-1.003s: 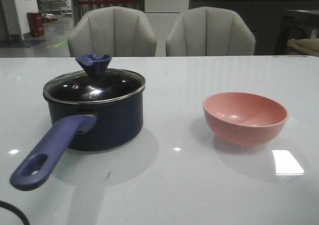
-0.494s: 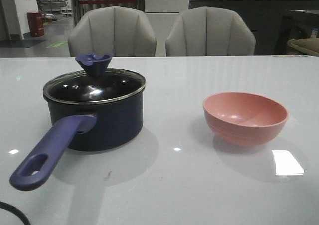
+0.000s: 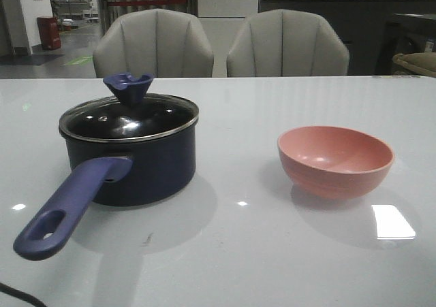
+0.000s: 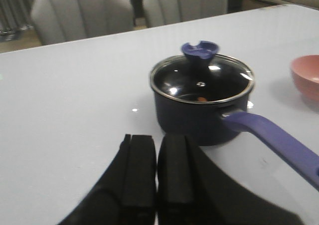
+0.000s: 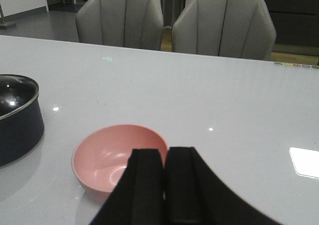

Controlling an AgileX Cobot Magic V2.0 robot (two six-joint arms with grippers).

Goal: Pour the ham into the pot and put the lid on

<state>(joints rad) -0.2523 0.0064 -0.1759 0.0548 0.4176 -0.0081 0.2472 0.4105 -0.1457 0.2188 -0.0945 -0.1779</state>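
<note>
Left gripper (image 4: 156, 172): jaws closed, empty, near pot (image 3: 136, 164). Right gripper (image 5: 164, 185): closed, empty, above pink bowl (image 3: 335, 160), itself empty. Lid (image 3: 128, 115): seated on pot; ham (image 4: 200, 99) glimpsed inside through glass.

Light: bright, even light is falling, the background staying lit.
Glare: a bright patch is shining on the table (image 3: 393, 221).
Shadows: soft ones are pooling beneath the pot (image 3: 133, 158).
Focus: the left wrist view is blurring slightly.
</note>
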